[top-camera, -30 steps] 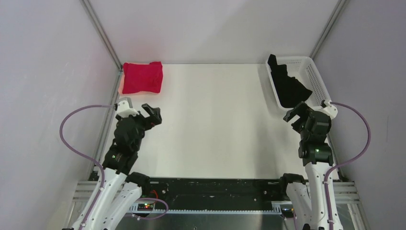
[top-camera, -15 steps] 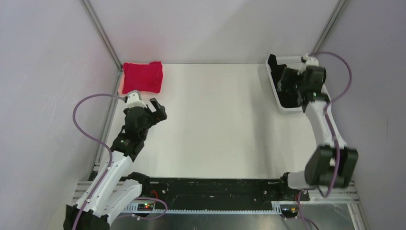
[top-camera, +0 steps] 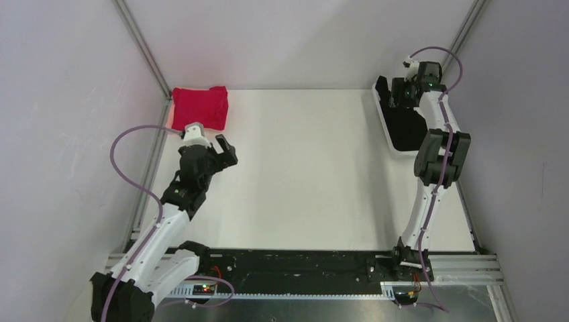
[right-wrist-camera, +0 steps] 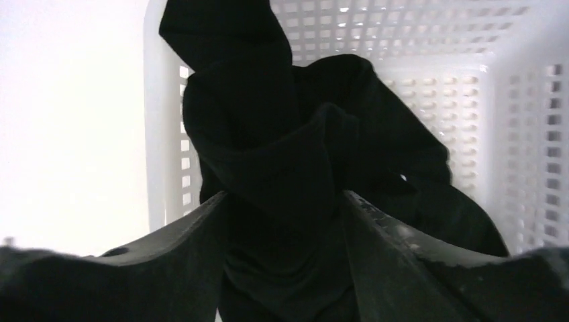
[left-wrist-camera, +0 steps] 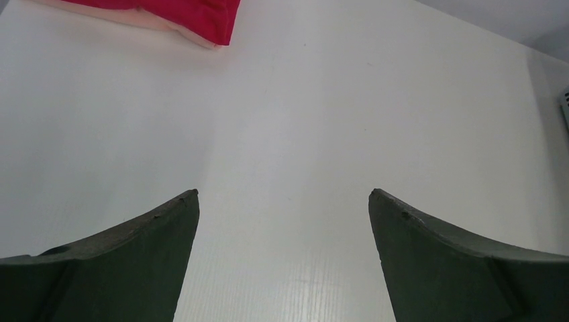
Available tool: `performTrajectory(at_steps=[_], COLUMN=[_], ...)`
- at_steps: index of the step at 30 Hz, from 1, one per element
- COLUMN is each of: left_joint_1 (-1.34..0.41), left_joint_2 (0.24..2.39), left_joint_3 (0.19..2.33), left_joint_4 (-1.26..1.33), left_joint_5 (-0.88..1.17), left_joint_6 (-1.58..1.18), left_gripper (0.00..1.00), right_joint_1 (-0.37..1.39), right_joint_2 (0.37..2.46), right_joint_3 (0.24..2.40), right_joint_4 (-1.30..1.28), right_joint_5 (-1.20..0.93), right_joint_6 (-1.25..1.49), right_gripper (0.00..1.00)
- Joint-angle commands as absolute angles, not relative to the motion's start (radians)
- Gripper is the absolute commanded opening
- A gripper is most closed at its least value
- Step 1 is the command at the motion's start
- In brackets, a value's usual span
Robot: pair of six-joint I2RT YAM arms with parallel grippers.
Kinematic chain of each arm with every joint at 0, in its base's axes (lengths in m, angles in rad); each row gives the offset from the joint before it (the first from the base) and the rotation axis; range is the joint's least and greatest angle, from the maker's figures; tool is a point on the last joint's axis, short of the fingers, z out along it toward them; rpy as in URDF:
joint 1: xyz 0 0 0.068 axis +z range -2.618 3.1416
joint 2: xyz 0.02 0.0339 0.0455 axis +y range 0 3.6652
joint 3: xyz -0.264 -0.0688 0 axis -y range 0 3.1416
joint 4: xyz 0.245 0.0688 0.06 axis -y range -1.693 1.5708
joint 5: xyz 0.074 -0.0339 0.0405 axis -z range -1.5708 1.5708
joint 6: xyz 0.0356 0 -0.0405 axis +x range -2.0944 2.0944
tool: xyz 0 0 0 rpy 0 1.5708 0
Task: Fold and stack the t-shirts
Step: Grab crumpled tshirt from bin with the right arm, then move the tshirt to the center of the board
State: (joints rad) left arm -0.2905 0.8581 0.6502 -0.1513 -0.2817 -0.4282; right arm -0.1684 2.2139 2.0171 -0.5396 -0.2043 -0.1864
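Observation:
A folded crimson-red t-shirt (top-camera: 198, 107) lies at the table's far left corner; its edge also shows in the left wrist view as the red t-shirt (left-wrist-camera: 181, 10). The black t-shirt (top-camera: 404, 126) lies crumpled in the white mesh basket (top-camera: 382, 119) at the far right. My right gripper (top-camera: 401, 94) reaches down into the basket. In the right wrist view its jaws (right-wrist-camera: 284, 196) stand part open on either side of a raised bunch of the black t-shirt (right-wrist-camera: 282, 134). My left gripper (top-camera: 220, 151) hovers wide open over bare table (left-wrist-camera: 283, 194), a little in front of the red shirt.
The basket's mesh walls (right-wrist-camera: 416, 40) close in on the black shirt at the back and right. Grey enclosure walls with metal corner posts (top-camera: 144, 50) stand round the white table (top-camera: 302, 168).
My right arm has swung up from the near right and reached into the basket, and its jaws have narrowed round the black cloth. My left gripper moved slightly forward, still open.

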Motion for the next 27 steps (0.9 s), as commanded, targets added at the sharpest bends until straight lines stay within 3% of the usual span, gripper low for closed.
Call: performTrajectory(at_steps=[1,3,4,6,11,18,23,27], left_joint_1=[-0.293,-0.292,-0.293,-0.293,-0.293,-0.293,-0.292,-0.293], left_joint_2=[0.889,0.884,0.878,0.854,0.756,0.624,0.563,0.536], left_joint_3=[0.668,0.665,0.659,0.648,0.6,0.528,0.504,0.495], left_joint_4=[-0.106,-0.107,-0.108,-0.113,-0.118,-0.125,-0.136,-0.149], left_joint_5=[-0.271,-0.265,-0.268,-0.27,-0.253,-0.223,-0.224,-0.22], left_joint_6=[-0.407,-0.406,-0.408,-0.413,-0.438,-0.485,-0.503,-0.526], left_gripper=[1.0,1.0,1.0,1.0,1.0,1.0,1.0,1.0], right_joint_1=[-0.177,-0.183,-0.186,-0.192,-0.193,-0.117,0.059,0.209], right_joint_2=[2.271,2.267,2.251,2.207,1.992,1.707,1.636,1.59], right_joint_3=[2.126,2.129,2.134,2.152,2.164,2.211,2.328,2.296], right_joint_4=[-0.566,-0.537,-0.526,-0.52,-0.431,-0.232,-0.244,-0.216], right_joint_5=[-0.313,-0.392,-0.449,-0.468,-0.417,-0.636,-0.707,-0.714], right_joint_6=[-0.114,-0.088,-0.078,-0.057,0.027,0.216,0.24,0.249], right_gripper=[0.54,0.28,0.07,0.0,0.0,0.0,0.0,0.0])
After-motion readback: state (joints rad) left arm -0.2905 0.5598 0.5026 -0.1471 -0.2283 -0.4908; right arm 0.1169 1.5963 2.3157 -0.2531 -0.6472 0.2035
